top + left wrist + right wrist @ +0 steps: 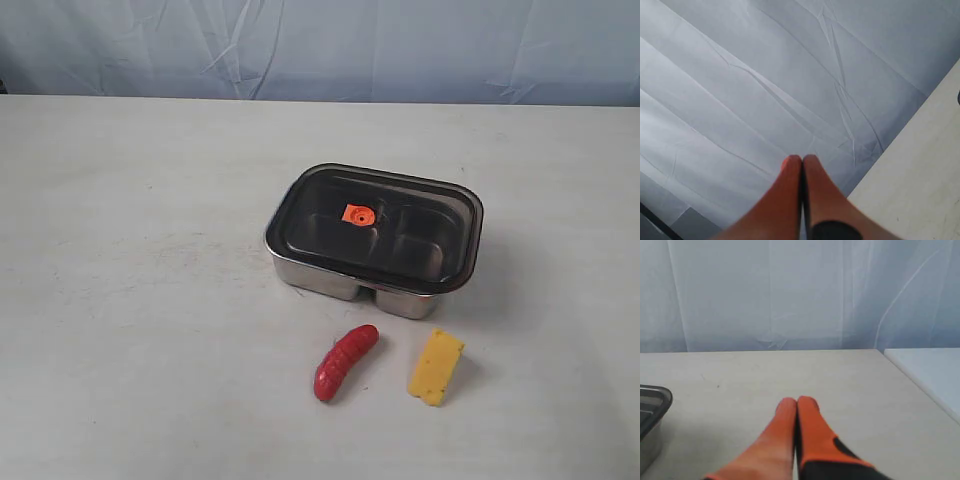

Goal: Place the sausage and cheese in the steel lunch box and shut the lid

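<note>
Both pairs of jaws are pressed together, pinching nothing. The left gripper [802,159] faces mostly backdrop [765,75]. The right gripper [796,401] has a corner of the steel lunch box [651,407] off to one side, not between its tips. One sausage [346,361] and one cheese [436,367] lie apart on the table [140,260], in sight of neither pair of jaws. One box, and one lid [400,235] seated on it. Danger: that smooth lid could slip from a pinch, or drag the light box along.

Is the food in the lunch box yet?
Not yet. The sausage and cheese lie on the table near the steel lunch box, whose lid is on. Nothing is in hand: left tool and right tool are shut, empty. Left: take lid off, load both, close it.
</note>
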Motion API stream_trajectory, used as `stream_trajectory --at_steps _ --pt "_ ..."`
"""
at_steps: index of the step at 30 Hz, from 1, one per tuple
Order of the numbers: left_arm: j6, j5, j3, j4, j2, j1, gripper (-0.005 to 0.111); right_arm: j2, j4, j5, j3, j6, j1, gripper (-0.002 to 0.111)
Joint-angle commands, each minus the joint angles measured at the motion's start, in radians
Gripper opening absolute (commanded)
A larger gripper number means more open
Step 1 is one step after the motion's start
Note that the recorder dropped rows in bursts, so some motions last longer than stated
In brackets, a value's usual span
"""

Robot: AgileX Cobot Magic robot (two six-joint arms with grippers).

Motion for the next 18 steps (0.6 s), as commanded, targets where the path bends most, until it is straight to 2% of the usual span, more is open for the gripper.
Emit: stream_trajectory --at_steps 1,3,5,8,10,12,16,18 --pt "-0.002 -0.001 0.003 -0.001 -0.005 0.0 0.0 -0.007 -0.02 -0.035 0.003 -0.009 -0.001 0.0" --pt "-0.002 -0.001 0.003 -0.001 -0.005 0.0 0.0 -0.007 -0.02 -0.061 0.003 -0.009 -0.001 0.0" --pt "-0.002 -0.003 0.003 -0.001 -0.005 0.0 0.0 -0.007 0.078 -0.144 0.003 0.037 -0.001 0.0" --pt "-0.002 -0.003 0.003 -0.001 -0.005 0.0 0.0 -0.007 0.436 -0.237 0.003 0.202 0.001 0.0" --pt "-0.002 -0.003 0.003 -0.001 -0.005 0.0 0.0 -0.007 0.662 -0.262 0.003 0.229 0.001 0.0" --pt "-0.002 -0.003 0.003 -0.001 -0.005 0.0 0.0 -0.007 0.812 -0.275 0.003 0.229 0.001 0.0" --pt "-0.002 -0.006 0.003 -0.001 -0.005 0.0 0.0 -0.007 0.882 -0.253 0.003 0.229 0.001 0.0" --pt "-0.002 -0.006 0.003 -0.001 -0.005 0.0 0.0 -0.007 0.996 -0.191 0.003 0.257 0.001 0.0"
